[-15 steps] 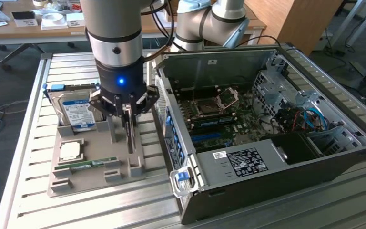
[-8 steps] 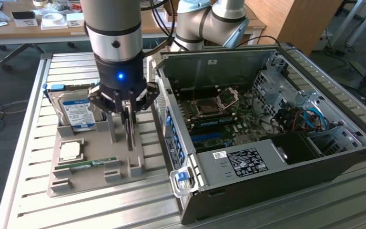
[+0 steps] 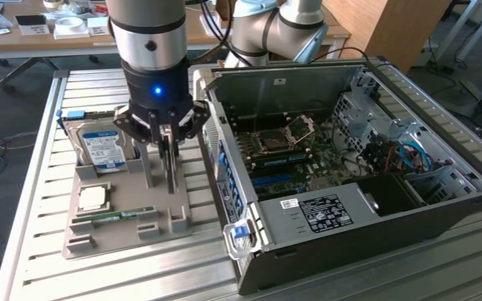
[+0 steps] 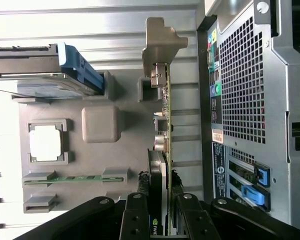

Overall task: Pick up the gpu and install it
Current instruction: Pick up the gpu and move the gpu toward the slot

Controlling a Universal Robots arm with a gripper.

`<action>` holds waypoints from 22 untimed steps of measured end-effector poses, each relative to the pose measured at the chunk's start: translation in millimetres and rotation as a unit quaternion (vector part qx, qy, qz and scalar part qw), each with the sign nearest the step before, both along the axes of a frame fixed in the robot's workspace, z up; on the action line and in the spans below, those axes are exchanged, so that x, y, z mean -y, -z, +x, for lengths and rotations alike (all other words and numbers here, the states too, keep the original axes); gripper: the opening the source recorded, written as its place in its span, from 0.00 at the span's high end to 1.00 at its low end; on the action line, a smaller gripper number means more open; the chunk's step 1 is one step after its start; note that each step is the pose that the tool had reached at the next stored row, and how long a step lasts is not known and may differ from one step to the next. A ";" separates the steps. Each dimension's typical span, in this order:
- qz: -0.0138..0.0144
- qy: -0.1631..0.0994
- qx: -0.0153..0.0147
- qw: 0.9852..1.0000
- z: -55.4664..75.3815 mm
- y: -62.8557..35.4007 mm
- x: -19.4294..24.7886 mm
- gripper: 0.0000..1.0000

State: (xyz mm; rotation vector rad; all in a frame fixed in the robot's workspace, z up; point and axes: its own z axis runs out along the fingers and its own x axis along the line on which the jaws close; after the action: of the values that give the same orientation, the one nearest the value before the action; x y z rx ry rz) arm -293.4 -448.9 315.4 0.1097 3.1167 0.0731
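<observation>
The gpu point(image 3: 171, 168) stands on edge, a thin card with a green board, a black block and a silvery end bracket point(image 4: 162, 37). My gripper point(image 3: 167, 139) comes down on it from above, fingers pressed on both faces of the card point(image 4: 166, 125). In the wrist view the gripper point(image 4: 160, 180) is shut on the card's near end. The card hangs upright over the grey parts tray point(image 3: 115, 235), beside the open computer case point(image 3: 442, 207). Whether its lower edge still rests in the tray's slot I cannot tell.
On the tray lie a silver hard drive point(image 3: 103, 147) with a blue-white label, a square CPU point(image 3: 95, 197) and a narrow green RAM stick point(image 3: 115, 216). The case lies open on its side, motherboard point(image 3: 283, 157) exposed. A slatted metal table carries everything.
</observation>
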 end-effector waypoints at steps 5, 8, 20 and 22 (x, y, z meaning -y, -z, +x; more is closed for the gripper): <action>0.000 0.000 0.000 1.000 0.0 -9.7 0.0 0.73; 0.000 0.000 0.000 1.000 0.0 -15.5 0.0 0.73; 0.002 -0.002 0.000 1.000 0.0 -35.6 0.0 0.73; 0.004 -0.004 0.000 1.000 0.0 -37.1 0.0 0.73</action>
State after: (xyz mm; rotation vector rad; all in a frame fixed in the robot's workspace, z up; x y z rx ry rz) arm -293.4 -448.9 352.5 0.0980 3.1172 0.0866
